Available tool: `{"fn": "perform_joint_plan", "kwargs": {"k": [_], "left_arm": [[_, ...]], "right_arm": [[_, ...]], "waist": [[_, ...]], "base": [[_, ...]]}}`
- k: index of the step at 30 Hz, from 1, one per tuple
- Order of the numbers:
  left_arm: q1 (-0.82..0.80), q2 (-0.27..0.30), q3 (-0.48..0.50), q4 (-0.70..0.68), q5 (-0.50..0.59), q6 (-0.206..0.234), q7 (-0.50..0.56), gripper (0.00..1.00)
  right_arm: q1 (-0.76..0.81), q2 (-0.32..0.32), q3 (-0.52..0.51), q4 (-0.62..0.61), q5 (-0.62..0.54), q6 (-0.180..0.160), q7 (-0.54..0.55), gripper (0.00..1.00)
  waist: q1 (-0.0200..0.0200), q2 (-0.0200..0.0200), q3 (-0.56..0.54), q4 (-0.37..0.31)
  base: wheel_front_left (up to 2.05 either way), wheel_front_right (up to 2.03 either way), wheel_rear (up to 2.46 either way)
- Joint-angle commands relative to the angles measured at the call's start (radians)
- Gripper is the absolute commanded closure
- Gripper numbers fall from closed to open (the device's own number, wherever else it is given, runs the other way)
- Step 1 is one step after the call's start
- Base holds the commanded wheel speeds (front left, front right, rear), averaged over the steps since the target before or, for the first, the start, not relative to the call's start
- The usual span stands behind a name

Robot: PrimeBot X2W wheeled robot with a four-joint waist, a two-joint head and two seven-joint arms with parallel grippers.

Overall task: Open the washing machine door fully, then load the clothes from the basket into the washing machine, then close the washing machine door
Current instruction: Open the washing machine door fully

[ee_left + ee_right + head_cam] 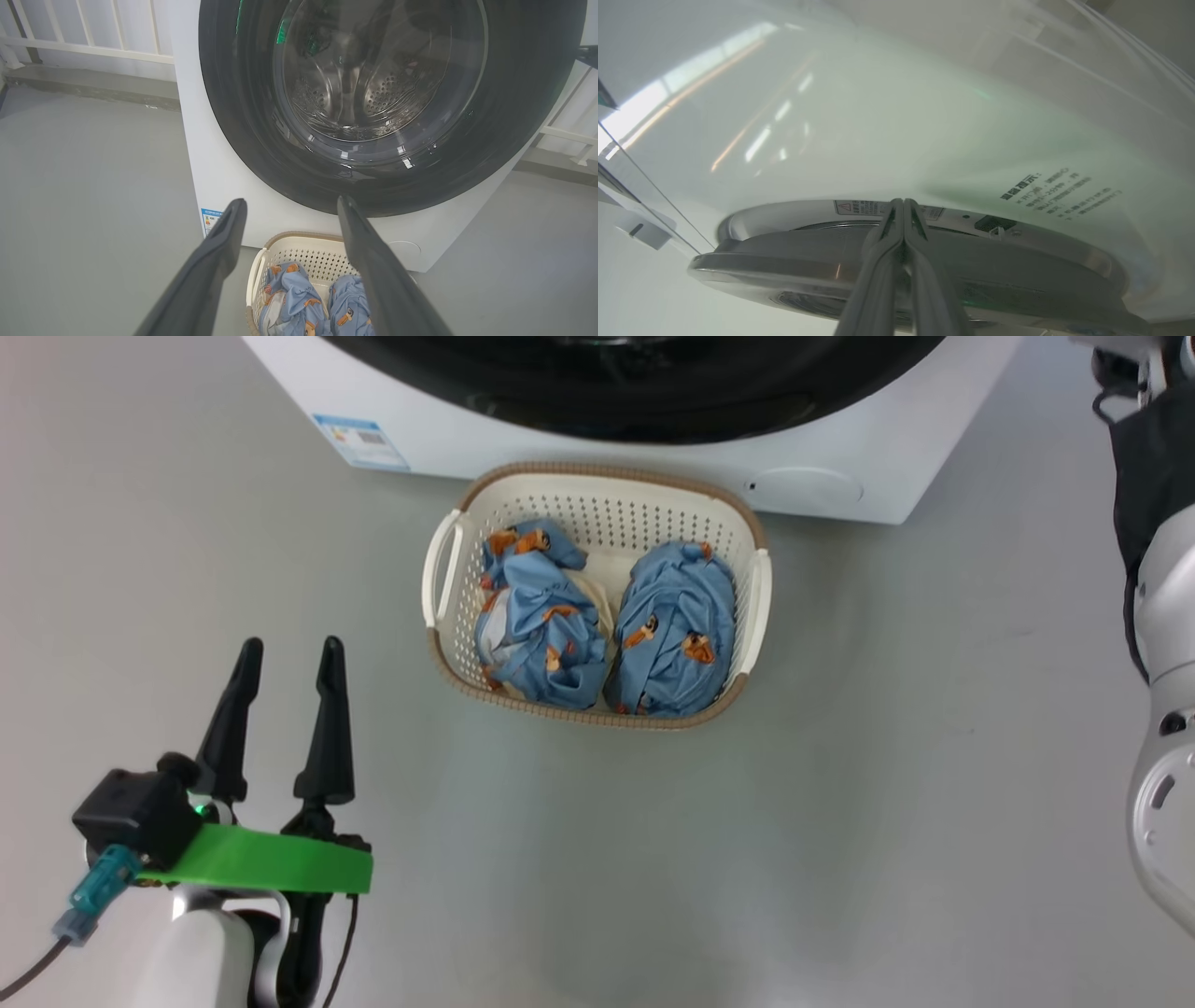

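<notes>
Your left tool (290, 653) apart, right tool (903, 205) pressed together
Your right tool's tips sit at the washing machine door (514, 93) edge; both clothes (537, 625) bundles lie in the basket (597, 476) on the floor (840, 803), before the washing machine (896, 457)

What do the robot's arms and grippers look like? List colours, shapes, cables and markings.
Left gripper: two long, black, tapering fingers, a bright green band, a black camera block, a teal plug on a grey cable, white forearm. Right arm: pale grey shell, black cover, black cable. Right gripper: slim dark grey fingers.
</notes>
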Motion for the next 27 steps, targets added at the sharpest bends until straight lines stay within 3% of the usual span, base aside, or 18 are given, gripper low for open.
{"fn": "perform_joint_plan", "kwargs": {"k": [1,17,27], "left_arm": [[-0.024,0.023,0.032,-0.029,-0.006,-0.002,-0.006,0.00],[-0.048,0.003,0.020,-0.031,-0.016,-0.002,-0.006,0.00],[-0.045,0.003,0.020,-0.042,-0.012,-0.002,-0.006,0.00]], "right_arm": [[-0.043,0.023,0.009,-0.019,-0.018,0.002,0.009,1.00],[-0.100,0.029,-0.027,0.048,-0.087,0.002,0.043,1.00],[-0.115,0.017,-0.037,0.106,-0.083,0.002,0.248,1.00]], "waist": [[0.0000,-0.0001,0.019,0.012],[0.0000,-0.0001,0.060,0.032],[0.0000,-0.0001,0.048,0.037]], "base": [[0.00,0.00,0.00],[0.00,0.00,0.00],[0.00,0.00,0.00]]}}
